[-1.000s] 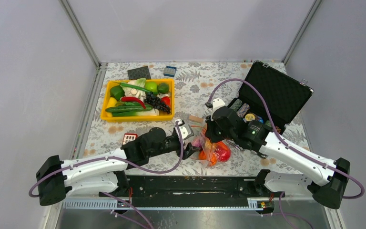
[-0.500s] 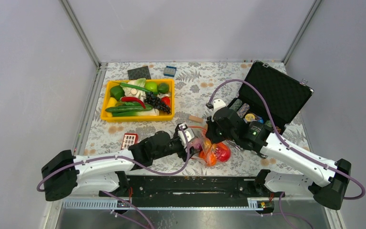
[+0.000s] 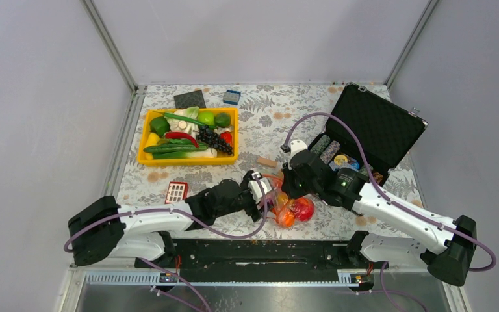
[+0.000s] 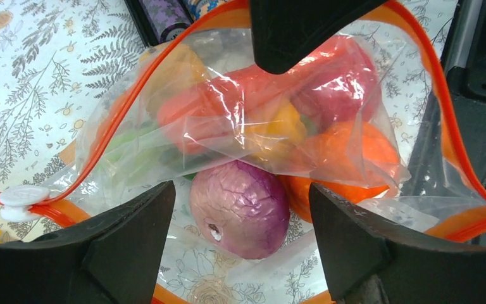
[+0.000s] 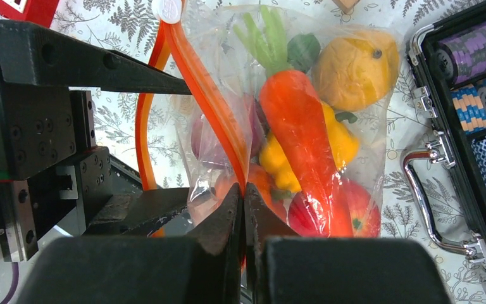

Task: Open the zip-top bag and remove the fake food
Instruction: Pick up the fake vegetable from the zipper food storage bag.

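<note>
The zip-top bag lies at the front middle of the table with its red-orange zip strip parted. My right gripper is shut on the upper side of the strip and holds the mouth open. My left gripper is open inside the bag's mouth, with its jaws on either side of the purple onion and not touching it. Behind the film lie an orange pumpkin, a carrot, a yellow bell pepper, a yellow-orange round fruit and a red apple.
A yellow tray of vegetables stands at the back left. An open black case with poker chip rolls is just right of the bag. A small red block and a wooden block lie nearby.
My left arm has moved down and its open gripper has gone into the bag's mouth. My right gripper has kept its hold on the zip strip.
</note>
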